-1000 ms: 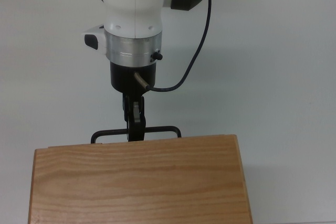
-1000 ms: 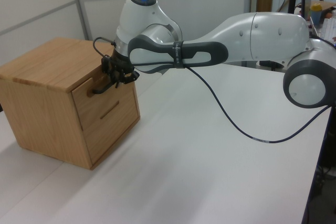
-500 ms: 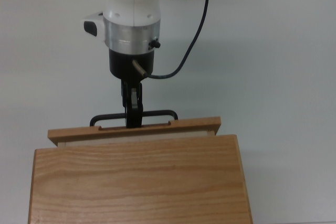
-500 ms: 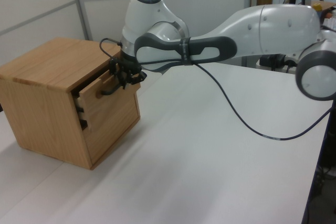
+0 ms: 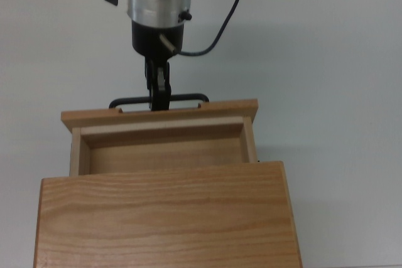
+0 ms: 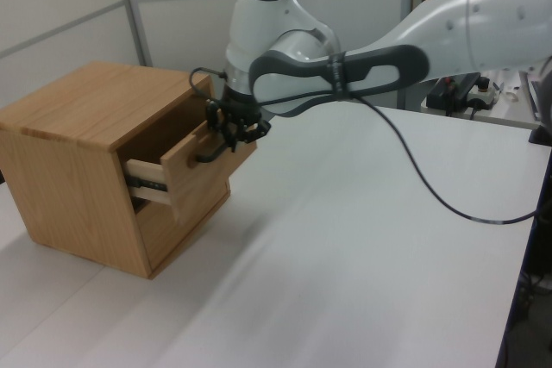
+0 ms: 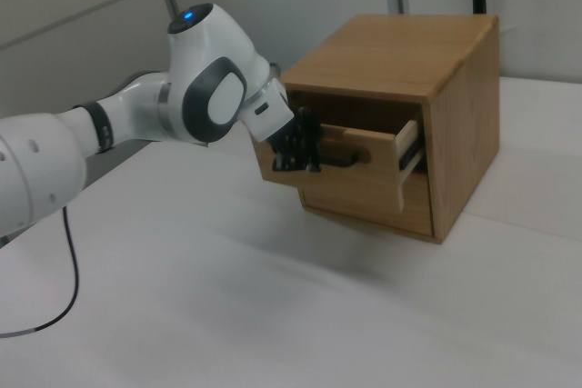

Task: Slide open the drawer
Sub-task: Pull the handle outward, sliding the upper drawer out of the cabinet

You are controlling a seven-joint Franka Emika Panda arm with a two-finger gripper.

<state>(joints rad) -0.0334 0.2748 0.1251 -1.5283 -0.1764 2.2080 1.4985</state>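
The light wood drawer point(image 5: 160, 150) stands partly out of the wooden cabinet point(image 5: 166, 214), its inside bare. In the left view the drawer point(image 6: 185, 171) sticks out of the upper slot of the cabinet point(image 6: 73, 161) toward the left view's right. My gripper point(image 5: 159, 98) is shut on the middle of the black bar handle point(image 5: 188, 100), pointing down at it in the top view. The gripper point(image 6: 231, 129) and handle point(image 6: 210, 157) show in the left view, and the gripper point(image 7: 300, 154) holds the handle point(image 7: 341, 161) of the drawer point(image 7: 386, 156) in the right view.
A black cable point(image 5: 217, 36) loops from the wrist across the white table point(image 5: 339, 80). A lower drawer front point(image 7: 368, 199) sits flush in the cabinet. Shelves and clutter point(image 6: 517, 6) stand beyond the table's far end.
The gripper has drawn back from the cabinet with the handle, and the drawer has slid from flush to well out, showing its inside.
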